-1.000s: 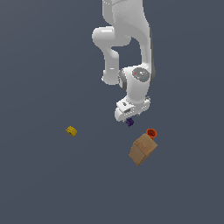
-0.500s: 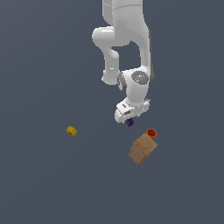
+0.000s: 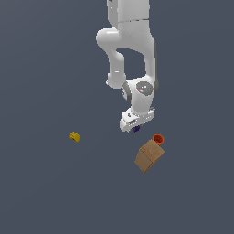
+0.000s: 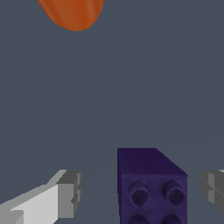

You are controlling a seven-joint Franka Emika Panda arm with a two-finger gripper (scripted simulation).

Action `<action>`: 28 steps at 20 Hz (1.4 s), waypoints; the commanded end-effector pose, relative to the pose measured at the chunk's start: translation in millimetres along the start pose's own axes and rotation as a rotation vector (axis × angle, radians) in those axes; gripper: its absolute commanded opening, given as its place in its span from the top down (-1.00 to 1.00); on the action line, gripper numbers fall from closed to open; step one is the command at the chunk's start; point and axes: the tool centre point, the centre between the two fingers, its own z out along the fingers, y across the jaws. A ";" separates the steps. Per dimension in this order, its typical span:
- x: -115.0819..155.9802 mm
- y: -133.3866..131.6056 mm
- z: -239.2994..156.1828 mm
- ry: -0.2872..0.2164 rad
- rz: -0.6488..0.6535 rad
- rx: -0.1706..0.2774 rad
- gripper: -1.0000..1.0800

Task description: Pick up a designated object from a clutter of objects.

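Hovering low over the grey worktop (image 3: 55, 192), your claw (image 4: 140, 192) stands spread wide, gripping nothing; the small dark purple studded block (image 4: 151, 186) sits between its fingers (image 4: 65, 194), touching neither, near the orange-red round cup (image 3: 158, 138) and tan cardboard box (image 3: 149, 156).

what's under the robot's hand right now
A purple block sits between the open fingers, with gaps either side. In the exterior view the gripper covers most of it.
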 end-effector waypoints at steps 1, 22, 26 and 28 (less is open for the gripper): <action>0.3 0.2 2.2 0.001 0.000 0.000 -0.92; 8.5 1.0 -21.5 0.001 0.000 -0.001 1.00; 16.6 1.4 -43.7 0.001 -0.001 -0.001 1.00; 21.6 1.7 -57.5 0.001 -0.001 0.000 1.00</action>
